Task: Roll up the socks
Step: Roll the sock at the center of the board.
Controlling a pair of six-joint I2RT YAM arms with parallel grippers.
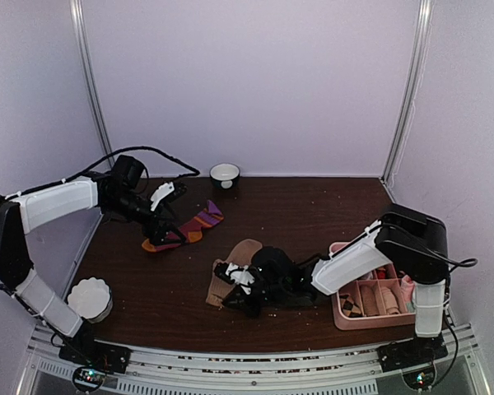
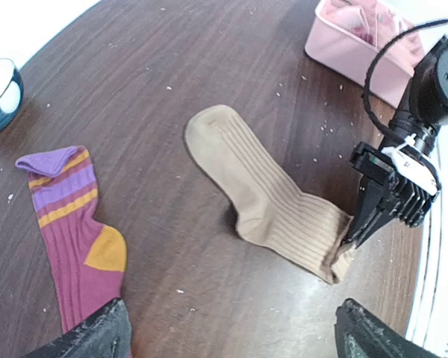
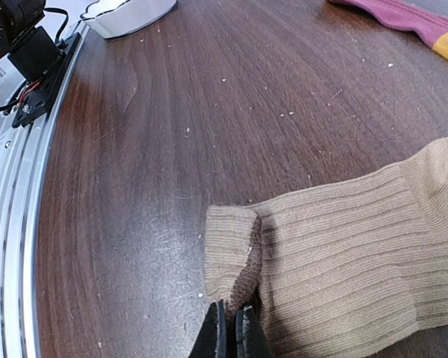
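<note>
The tan sock [image 1: 242, 250] lies flat mid-table, toe pointing away from me. My right gripper [image 1: 235, 285] is shut on its cuff edge, which is lifted and folded over; the right wrist view shows the pinch [image 3: 231, 332] on the sock [image 3: 358, 246]. The dark red sock [image 1: 199, 223], with a purple-striped cuff and orange heel, lies flat to the left. My left gripper [image 1: 168, 220] hangs open above it. In its wrist view the jaws stand wide apart [image 2: 231, 335], one finger over the red sock's [image 2: 71, 239] foot end, with the tan sock [image 2: 276, 198] beyond.
A pink divided tray [image 1: 342, 317] with small rolled socks stands at the right front. A small dark bowl [image 1: 225, 174] sits at the back edge. A white scalloped bowl [image 1: 90, 298] sits at the front left. Crumbs dot the dark wooden table.
</note>
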